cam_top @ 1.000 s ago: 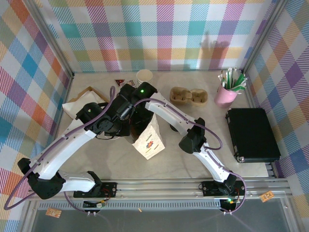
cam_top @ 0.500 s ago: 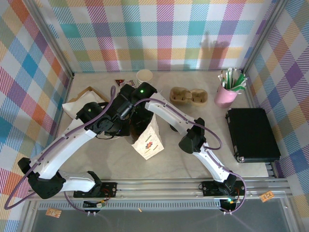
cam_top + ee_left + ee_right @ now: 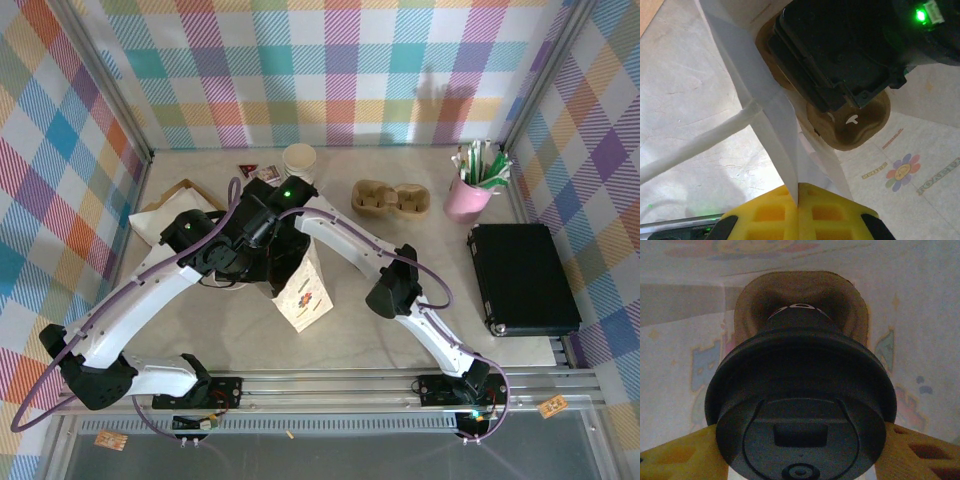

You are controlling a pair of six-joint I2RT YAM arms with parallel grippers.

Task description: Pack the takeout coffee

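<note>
my left gripper (image 3: 798, 191) is pinched flat on the rim of the paper bag (image 3: 305, 290). inside the bag, my right gripper (image 3: 800, 445) clamps the takeout coffee (image 3: 800, 390). the bag walls stand close around the lid, leaving little side room. a pulp carrier (image 3: 800, 295) lies on the bag floor beyond the cup. both forearms cross over the bag mouth and block it from above. obstacles behind and right of the bag: a cup stack (image 3: 298, 158), a second pulp carrier (image 3: 390, 198), a pink cup (image 3: 466, 198), a black case (image 3: 522, 278). left: a cardboard box (image 3: 178, 192). the table (image 3: 230, 330) is open in front of the bag.
</note>
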